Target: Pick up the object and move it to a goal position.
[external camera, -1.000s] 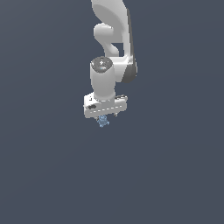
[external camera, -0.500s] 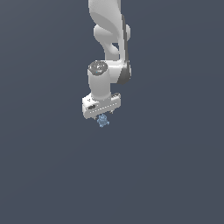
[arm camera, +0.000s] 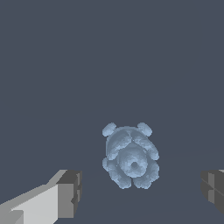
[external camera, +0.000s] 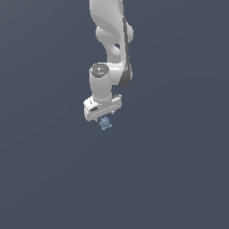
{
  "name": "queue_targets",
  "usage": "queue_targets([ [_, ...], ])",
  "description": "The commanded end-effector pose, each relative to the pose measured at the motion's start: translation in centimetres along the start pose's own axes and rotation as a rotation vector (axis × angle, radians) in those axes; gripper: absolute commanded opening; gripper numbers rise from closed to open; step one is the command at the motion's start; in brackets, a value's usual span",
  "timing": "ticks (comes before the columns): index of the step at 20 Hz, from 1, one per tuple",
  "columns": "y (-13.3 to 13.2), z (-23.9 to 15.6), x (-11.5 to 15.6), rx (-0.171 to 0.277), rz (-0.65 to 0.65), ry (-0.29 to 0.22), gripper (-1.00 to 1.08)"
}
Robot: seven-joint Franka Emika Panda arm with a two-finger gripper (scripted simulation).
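The small light-blue lumpy object with knobby bumps (external camera: 105, 124) sits at the centre of the exterior view, directly under the white gripper (external camera: 104, 119). Compared with a second ago, the arm has shifted a little toward the frame's left and lowered. The fingers (arm camera: 70, 194) are released, wide on both sides, not touching it. I judge the grasp comes next. The surface is plain dark grey-blue (external camera: 179, 179) everywhere.
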State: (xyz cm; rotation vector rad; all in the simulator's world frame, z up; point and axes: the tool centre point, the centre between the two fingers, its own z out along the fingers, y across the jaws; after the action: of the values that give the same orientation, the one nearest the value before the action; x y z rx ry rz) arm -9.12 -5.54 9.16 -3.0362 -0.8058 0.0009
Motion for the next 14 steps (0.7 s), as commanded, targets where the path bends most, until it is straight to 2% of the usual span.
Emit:
queue_targets([
  [1,0.0,0.0,0.0,0.000,0.000,0.000,1.00],
  [6,0.0,0.7,0.0,0.000,-0.001,0.000,1.00],
  [14,-0.1,4.1,-0.1,0.000,-0.004,0.000,1.00],
])
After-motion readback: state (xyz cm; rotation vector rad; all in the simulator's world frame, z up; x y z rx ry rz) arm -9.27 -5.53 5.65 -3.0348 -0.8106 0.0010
